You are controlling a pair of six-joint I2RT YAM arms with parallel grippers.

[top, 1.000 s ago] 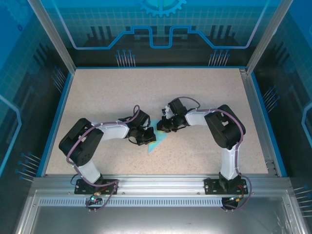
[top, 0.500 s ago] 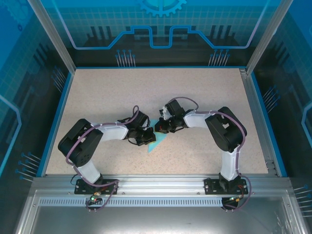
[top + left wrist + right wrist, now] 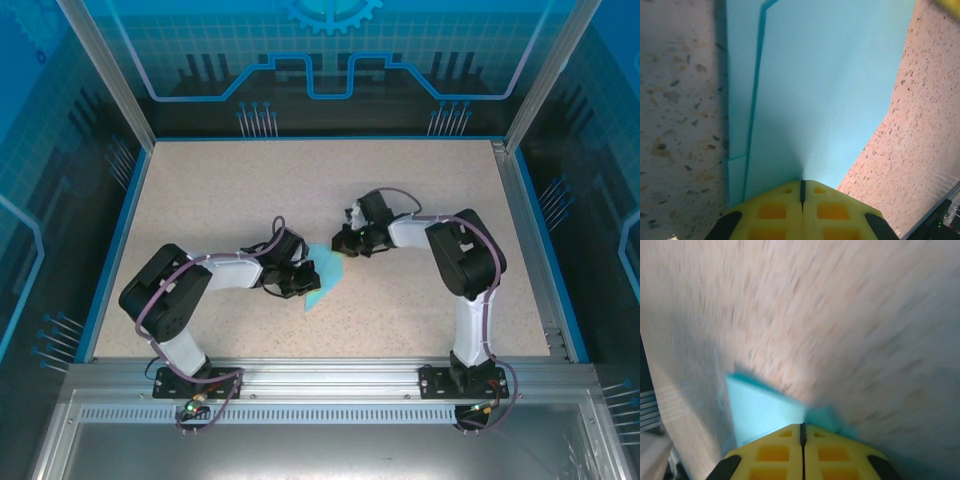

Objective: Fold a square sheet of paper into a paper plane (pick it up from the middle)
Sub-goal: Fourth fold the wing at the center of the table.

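The sheet of paper is light blue, partly folded, and lies on the speckled table between the two arms. In the left wrist view the paper shows layered folded edges on its left side. It runs into the tips of my left gripper, which is shut on its near edge, with a crease rising from the jaw line. From above, the left gripper sits at the paper's left side. My right gripper is at the paper's upper right corner. In the blurred right wrist view the right gripper is shut, with the paper reaching into its tips.
The table is beige and speckled with a blue rim. Metal frame posts and blue panels stand around it. An aluminium rail carrying both arm bases runs along the near edge. Open tabletop lies beyond and beside the arms.
The right gripper has drawn back up and to the right. The paper now spreads wider toward it, and the right wrist view is smeared by motion. The left arm has stayed put.
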